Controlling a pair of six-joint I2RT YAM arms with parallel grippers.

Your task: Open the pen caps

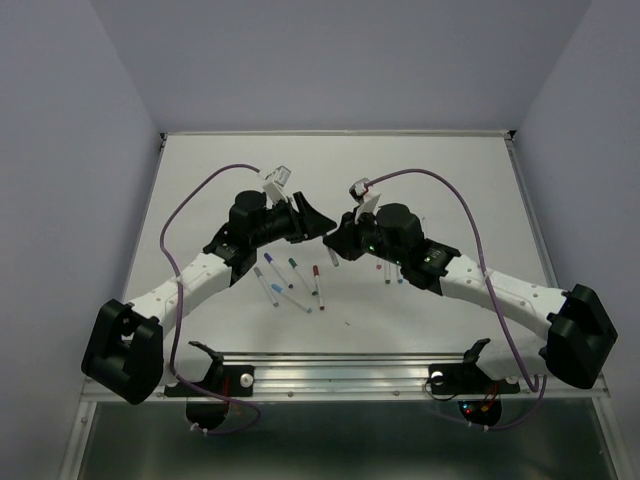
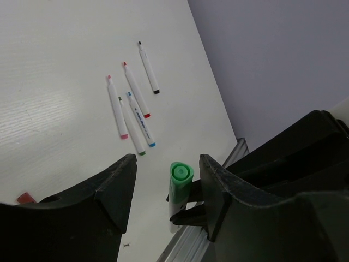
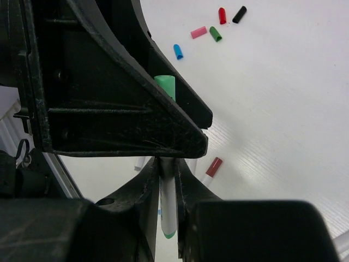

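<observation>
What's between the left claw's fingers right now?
A green-capped pen, cap toward the camera, sits off-centre inside the open left claw. Left wrist view shows it.

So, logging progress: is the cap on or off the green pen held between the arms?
On: the green cap sits on the green pen, between the open left fingers; right fingers clamp its barrel.

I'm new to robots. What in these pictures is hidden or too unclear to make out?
Top view: the green cap of the thin white pen is hidden where the left gripper and right gripper meet.
Right wrist view: the left gripper's black finger covers where cap joins barrel, so loosening cannot be judged.
Left wrist view: a small red object sits half behind a finger.
Top view: the loose coloured plastic caps are too small to count.
</observation>
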